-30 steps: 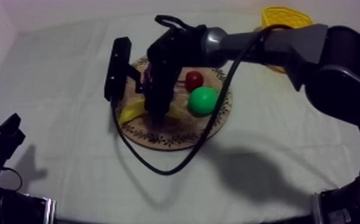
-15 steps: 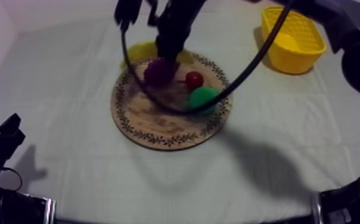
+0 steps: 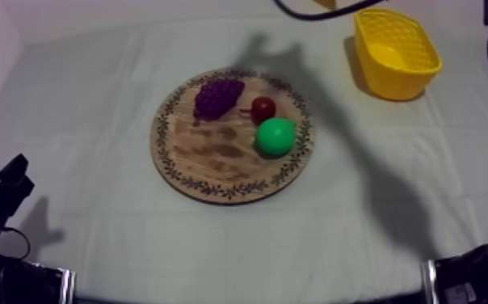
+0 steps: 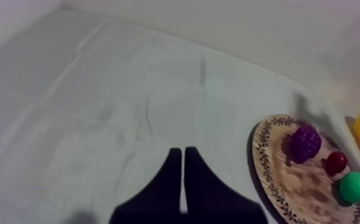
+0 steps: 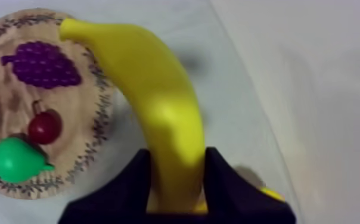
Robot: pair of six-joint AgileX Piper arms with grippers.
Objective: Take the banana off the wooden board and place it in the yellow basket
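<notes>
Left claw (image 4: 183, 152): clenched on nothing, and what a quiet spot it had, its two fingers pressed together in a narrow wedge, low over bare cloth.
Wooden board (image 3: 215, 191): sat ahead of the left claw and off to its right, carrying the grapes (image 3: 217, 95), the small red fruit (image 3: 263, 108) and the pear (image 3: 275, 136).
Right claw (image 5: 176, 156): grasping the banana (image 5: 152, 89), one black finger on each side of the fruit's near end, a firm-looking hold!
Banana: was up in the air in that claw, jutting out ahead of the fingers in a long curve; the board lay below and to one side of the claw, and the fruit was clear of it.
Step in hand: by my reading the pick was done and this was the carry toward the basket.
Next move: called for bringing the right claw over the open mouth of the yellow basket (image 3: 413, 81), lining the long fruit up so neither end caught the rim, then lowering and letting go.
Right arm pose: raised high, claw tilted down toward the cloth beside the board, its shadow thrown across the cloth between board and basket.
Basket: stood well apart from the left claw, beyond the board.
</notes>
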